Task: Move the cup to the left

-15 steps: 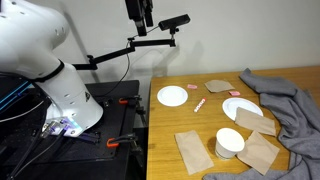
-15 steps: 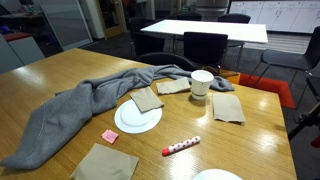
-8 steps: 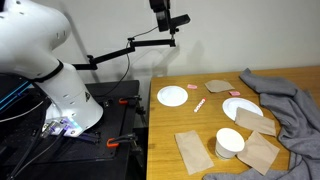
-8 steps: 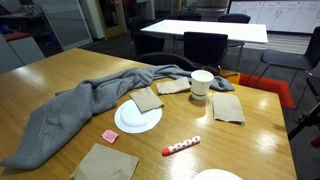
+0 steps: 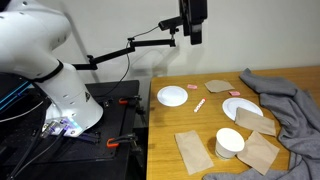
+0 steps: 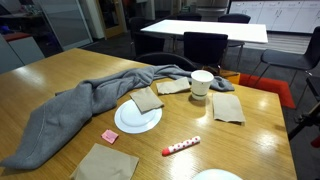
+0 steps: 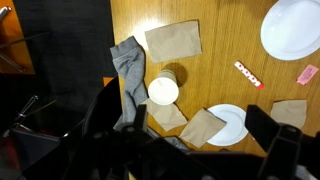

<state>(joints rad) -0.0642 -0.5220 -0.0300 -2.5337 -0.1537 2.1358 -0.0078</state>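
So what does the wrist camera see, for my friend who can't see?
A white cup stands beside a grey cloth on a wooden table, seen from above, among brown napkins and two white plates. The blurry end effector fills the bottom.

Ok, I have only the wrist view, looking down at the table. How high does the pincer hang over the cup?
Observer: High. In an exterior view the pincer hangs far above the table, nowhere near the cup.
Operator: Does the cup stand upright?
Observer: Yes, upright, mouth up, with brown napkins on both sides.
Operator: How far does the grey cloth reach?
Observer: The grey cloth stretches long across the table, well past the plate that carries a napkin.
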